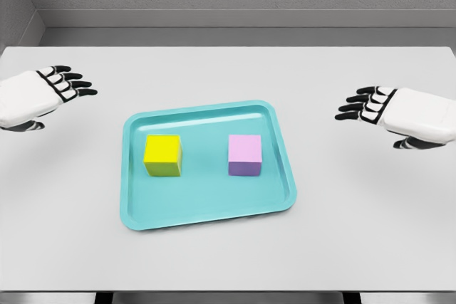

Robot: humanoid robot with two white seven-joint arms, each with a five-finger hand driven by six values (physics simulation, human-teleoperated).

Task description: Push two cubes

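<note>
Grey walls enclose a flat white table (228, 261) that fills most of the head view. A shallow teal plastic tray (206, 208) with a raised rim lies at the centre of the table, turned slightly out of square with the table edges.

Two cubes stand inside the tray, well apart from each other and clear of the rim. The solid yellow cube (163, 155) sits in the left half of the tray, near the left rim. The solid pink cube (245, 155) sits in the right half, nearer the right rim.

The left hand (39, 97) is beside the left edge of the table, well apart from the tray. Its fingers are extended and loosely spread, and it holds nothing. The right hand (399, 113) is beside the right edge, also well apart from the tray, with fingers extended, loosely spread and empty. Neither hand touches a cube; the push is judged not yet started.

Possible faults from this state:
- A hand that approaches too low is likely to strike the tray rim first and shift the whole tray.
- A push applied above a cube's middle may tip it instead of sliding it.
- An off-centre contact may rotate a cube and let it slip past the fingers.
- Uneven timing between the hands may drive one cube into the far rim.
</note>
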